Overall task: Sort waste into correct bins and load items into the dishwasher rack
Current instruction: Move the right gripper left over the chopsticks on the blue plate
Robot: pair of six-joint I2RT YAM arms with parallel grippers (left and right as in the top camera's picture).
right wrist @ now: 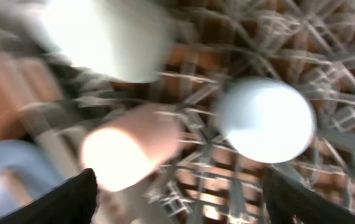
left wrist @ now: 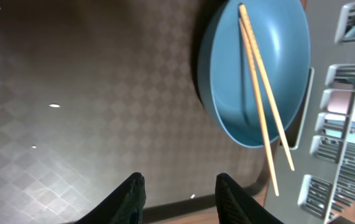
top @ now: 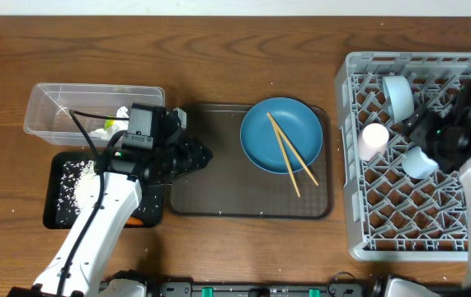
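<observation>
Though light and stiff by the look of them, expect the wooden chopsticks to roll or scissor apart under a pinch: thin, smooth, pale tan, slightly tapering. Lie slantwise across the large blue plate, nearly touching at one end and splayed at the other, with the splayed ends jutting past the rim over the brown serving tray. Probably best taken at that overhang, with room beneath for a finger, or both at once near the close end to keep the pair together.

Judge the plate heavier, rigid, glossy and likely slippery. Offers only a shallow upturned rim for purchase, so pinch that rim edge-on once the chopsticks are off. Looks plain, round and evenly blue, bare but for the sticks. Sits at the rack end of the tray, just beside the grey dishwasher rack. Cannot tell the material, so handle as breakable.

Find the left end effector well above bare tray, pointing toward the plate, fingers parted a moderate way with nothing between. Find the right end effector above the rack, spread wide and empty, over the pink cup and light blue cup, both blurred in the wrist view. See also the pale blue cup in the rack's far rows.
</observation>
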